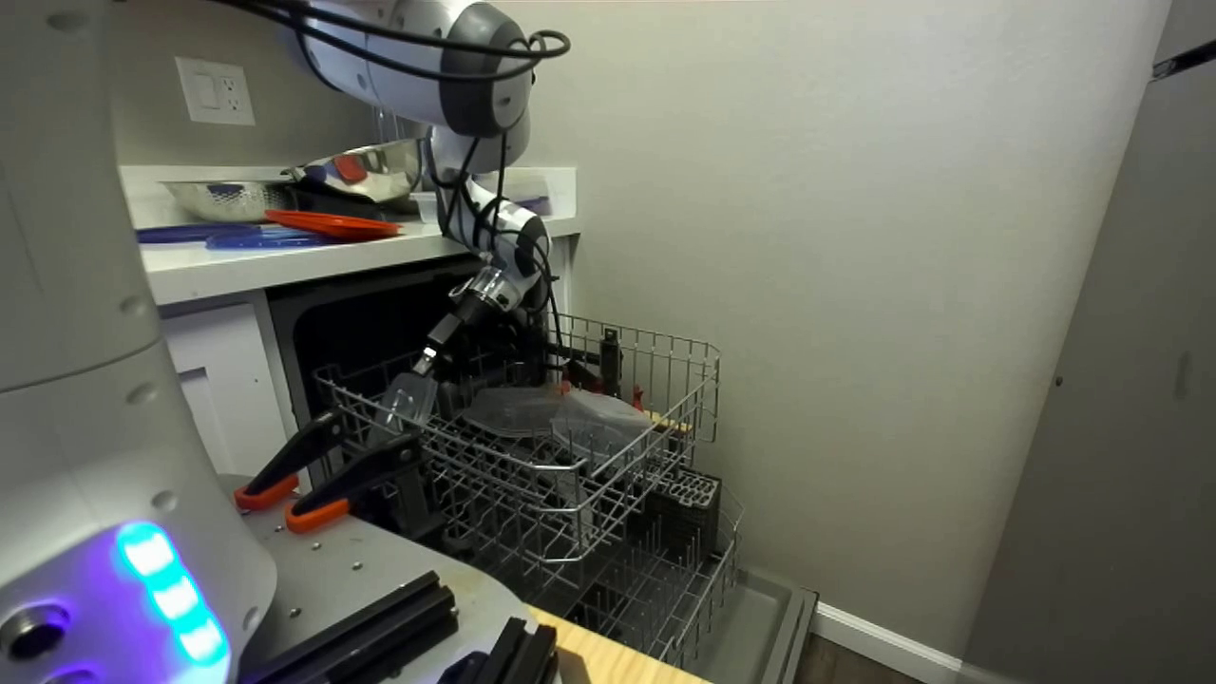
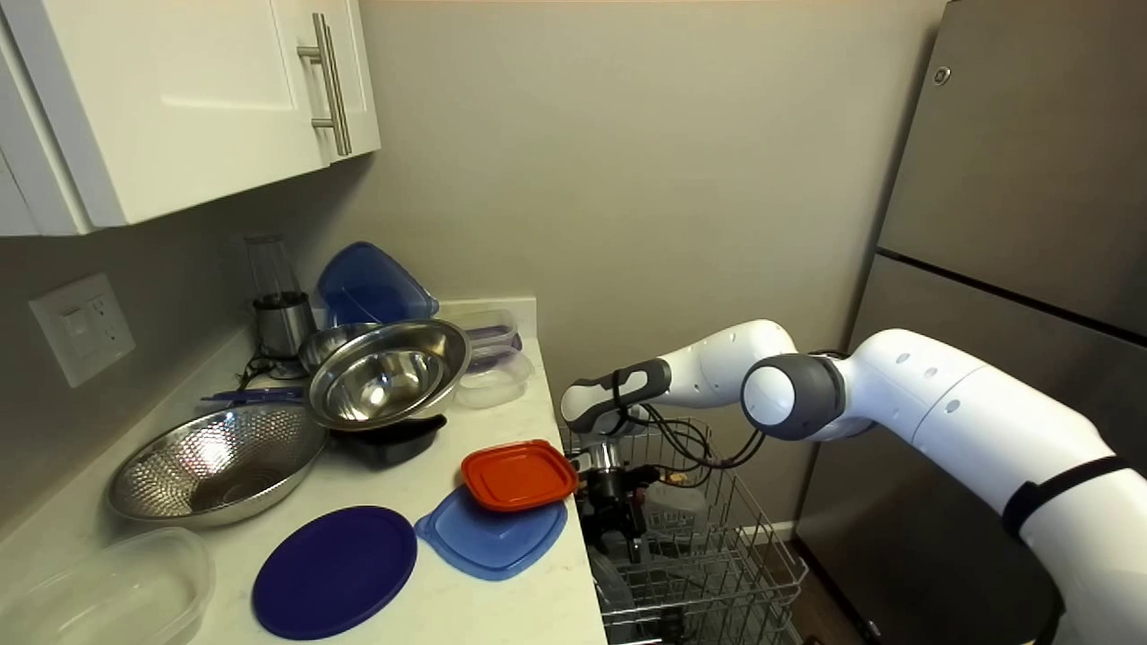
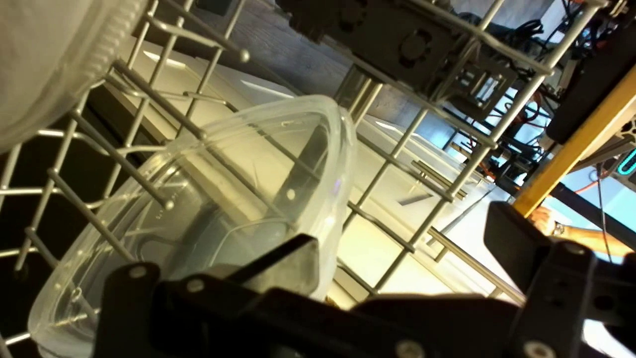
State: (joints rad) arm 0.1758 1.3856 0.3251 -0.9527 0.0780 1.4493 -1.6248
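Basically, the fridge [image 2: 1013, 287] is the biggest thing, on the right in an exterior view. Robot arm [image 2: 968, 403] next — white, in both exterior views, angled down past the edge of the white counter [image 2: 484, 614]. Beside the counter, the upper rack [image 1: 559, 467] of the dishwasher sits pulled out over the lower rack [image 1: 665, 594]; the wrist view gets rack wires close up.

Counter items read best in an exterior view: steel colander [image 2: 215, 466], metal bowls [image 2: 376, 394], dark blue lid [image 2: 336, 573], light blue lid [image 2: 493, 546] with the red lid [image 2: 520, 475] overlapping it.

The clear container [image 3: 248, 189] is in the upper rack, among the prongs. Large in the wrist view, lower part blocked by a dark finger; small in an exterior view, just below the fingertips [image 1: 425, 359].

Gripper [image 3: 405, 236]: fingers spread wide, gap visible only in the wrist view — one finger right by the container's rim, contact can't be told.

Black-and-orange clamps [image 1: 366, 475] show in an exterior view only; a person's hand [image 3: 541, 219] and wristwatch [image 3: 559, 229] in the wrist view only.
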